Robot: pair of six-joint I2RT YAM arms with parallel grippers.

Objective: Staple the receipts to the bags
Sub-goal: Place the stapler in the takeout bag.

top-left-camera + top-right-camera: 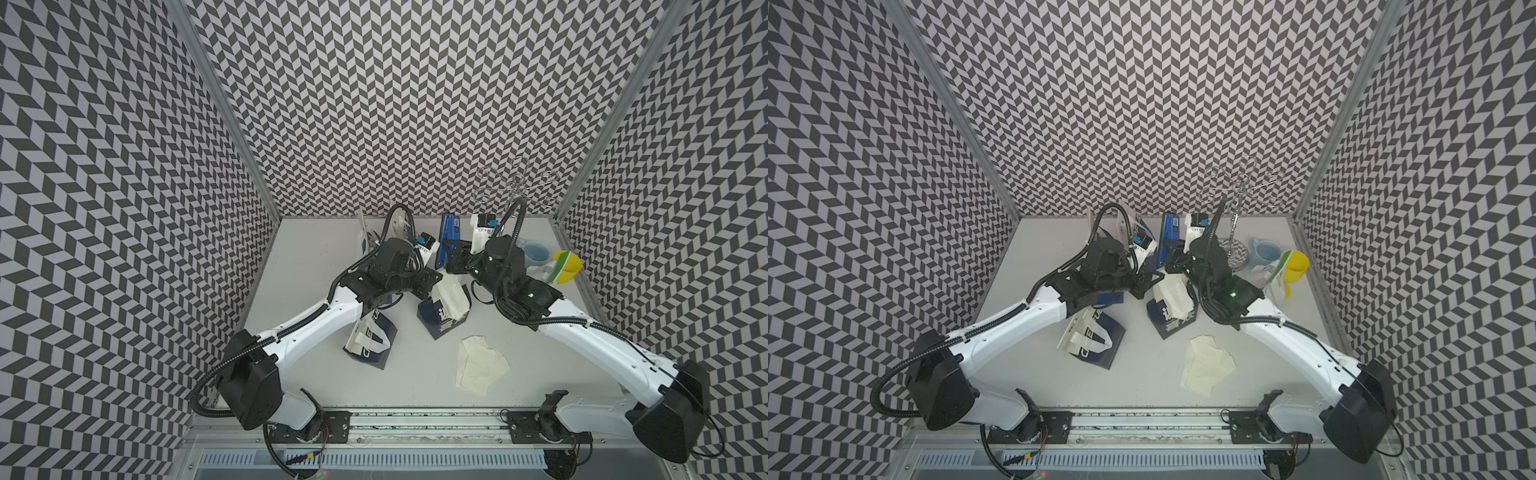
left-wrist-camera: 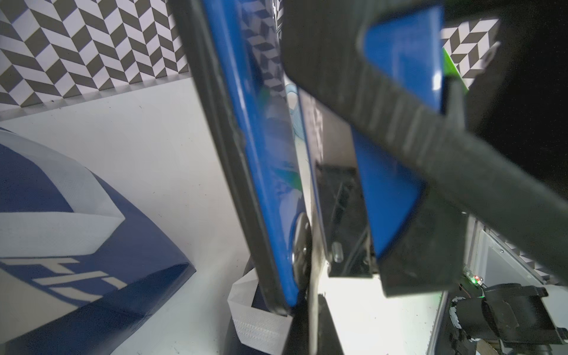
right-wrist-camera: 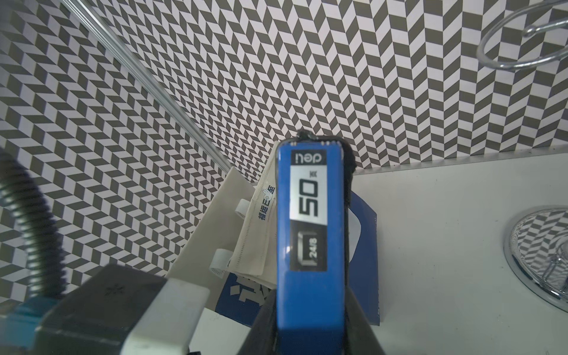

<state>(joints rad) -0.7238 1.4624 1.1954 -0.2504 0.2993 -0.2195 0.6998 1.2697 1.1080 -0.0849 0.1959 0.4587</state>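
Observation:
A dark blue bag (image 1: 440, 322) lies mid-table with a cream receipt (image 1: 451, 295) on its upper part. My left gripper (image 1: 428, 291) is shut at that bag's top edge. In the left wrist view a thin pale edge is pinched between its dark fingers (image 2: 325, 335), beside the bag's white handle (image 2: 258, 322). My right gripper (image 3: 310, 307) is shut on the blue stapler (image 3: 310, 246), which stands just behind the bag (image 1: 1169, 237) with its nose down by the pinched edge (image 2: 261, 153). Loose receipts (image 1: 480, 365) lie in front.
A second blue bag (image 1: 370, 340) lies under the left arm. More bags lean at the back wall (image 3: 246, 233). At the right stand a green-and-white bag (image 1: 555, 270), a yellow cup (image 1: 570, 266), a blue mug (image 1: 536, 251) and a wire mug tree (image 1: 517, 187).

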